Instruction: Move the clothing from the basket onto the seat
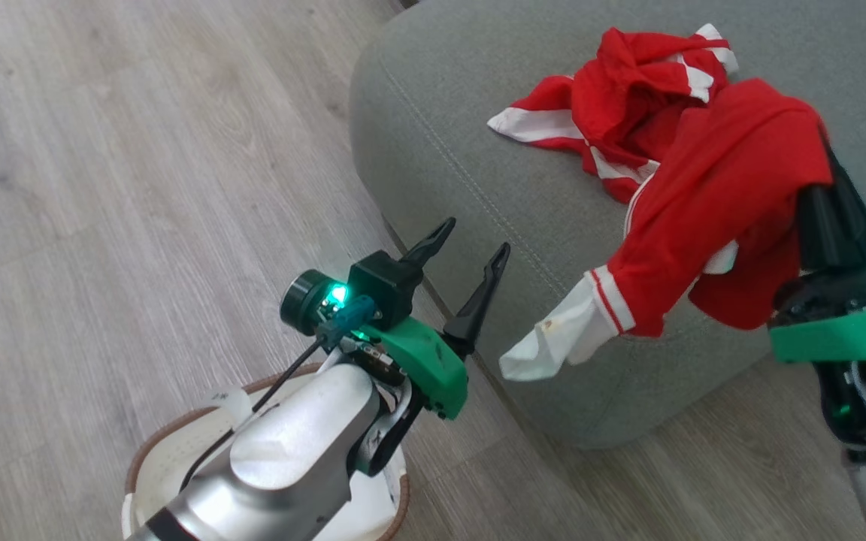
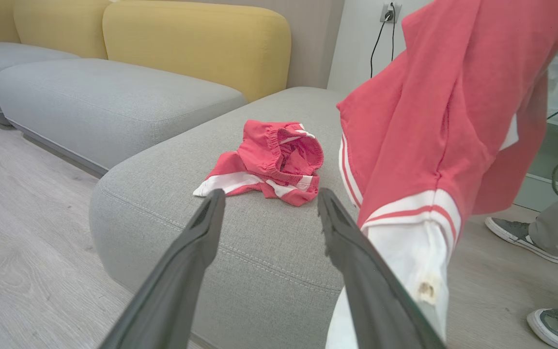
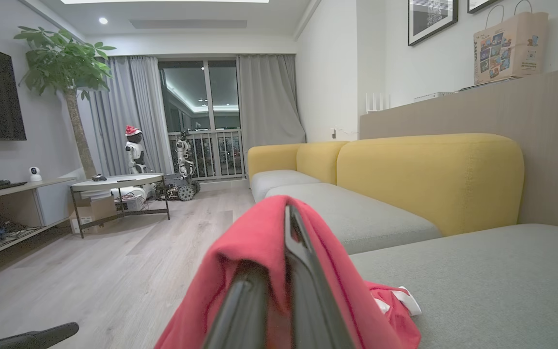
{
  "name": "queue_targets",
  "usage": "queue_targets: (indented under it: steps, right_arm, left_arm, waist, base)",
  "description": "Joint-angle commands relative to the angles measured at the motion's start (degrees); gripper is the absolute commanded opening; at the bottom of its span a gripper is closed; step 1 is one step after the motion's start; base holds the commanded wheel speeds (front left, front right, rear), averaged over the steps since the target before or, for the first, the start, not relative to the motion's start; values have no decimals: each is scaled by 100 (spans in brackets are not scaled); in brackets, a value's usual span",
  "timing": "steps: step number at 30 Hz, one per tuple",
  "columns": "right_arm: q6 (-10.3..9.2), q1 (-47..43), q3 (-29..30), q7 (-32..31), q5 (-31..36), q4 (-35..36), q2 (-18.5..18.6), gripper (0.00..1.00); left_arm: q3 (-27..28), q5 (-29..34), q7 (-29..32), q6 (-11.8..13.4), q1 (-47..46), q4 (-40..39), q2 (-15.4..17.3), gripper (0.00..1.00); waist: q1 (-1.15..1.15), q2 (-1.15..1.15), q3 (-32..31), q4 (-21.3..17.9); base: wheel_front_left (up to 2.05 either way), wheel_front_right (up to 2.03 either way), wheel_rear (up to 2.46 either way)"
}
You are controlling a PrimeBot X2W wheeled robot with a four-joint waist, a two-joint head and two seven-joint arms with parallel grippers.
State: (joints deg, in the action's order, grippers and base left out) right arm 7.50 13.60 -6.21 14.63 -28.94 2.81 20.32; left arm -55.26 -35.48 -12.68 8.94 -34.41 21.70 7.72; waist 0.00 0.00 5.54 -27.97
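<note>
— Clamped tight at the right gripper [image 3: 284, 232], on a red jersey [image 1: 719, 195] hanging over the seat [image 1: 463, 135] corner.
— Spread wide and empty at the left gripper [image 1: 476, 237], between basket [image 1: 149, 445] and seat. Farther back, lying crumpled: another red garment [image 1: 628, 83].

No text, label, brand or number can be read; the paper bag [image 3: 510, 46] on the wooden ledge [image 3: 453, 114] bears printed pictures and small lettering, too blurred to make out

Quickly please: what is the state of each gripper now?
Left gripper: open, holding nothing.
Right gripper: shut on a red garment.
</note>
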Motion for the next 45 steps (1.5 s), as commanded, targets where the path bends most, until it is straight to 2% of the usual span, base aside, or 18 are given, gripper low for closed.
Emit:
queue_targets:
  steps: [1,6,15,22,30,39,45]
  right_arm:
    - [-1,326,-13,37,-72,211,102,0]
    - [-1,860,-37,37,-296,-79,187,0]
    - [-1,2191,-186,37,-723,-1224,489,0]
    - [-1,3365,-390,37,-1209,-2144,1030,0]
    - [-1,4510,-159,37,-1431,-2736,1759,0]
    - [-1,5130,275,37,-1330,-3318,2274,0]
    - [-1,4984,-108,37,-1261,-4051,2385,0]
  left_arm:
    - [185,29,-54,10,-344,-122,11,100]
    - [159,51,-10,12,-473,-50,-25,100]
    - [32,160,169,5,-778,21,-99,100]
    - [-165,367,389,34,-1277,53,-275,100]
    - [-419,558,467,136,-1872,174,-449,100]
    - [-836,474,443,339,-2440,69,-482,100]
    - [-1122,206,315,575,-2653,19,-483,100]
  waist:
    - [0,0,66,-44]
    - [0,0,247,-62]
    - [0,0,655,99]
    - [0,0,1353,483]
    - [0,0,2290,923]
    - [0,0,3077,1244]
    - [0,0,3266,1382]
  base:
    - [0,0,0]
    - [0,0,0]
    - [0,0,0]
    - [0,0,0]
    - [0,0,0]
    - [0,0,0]
    - [0,0,0]
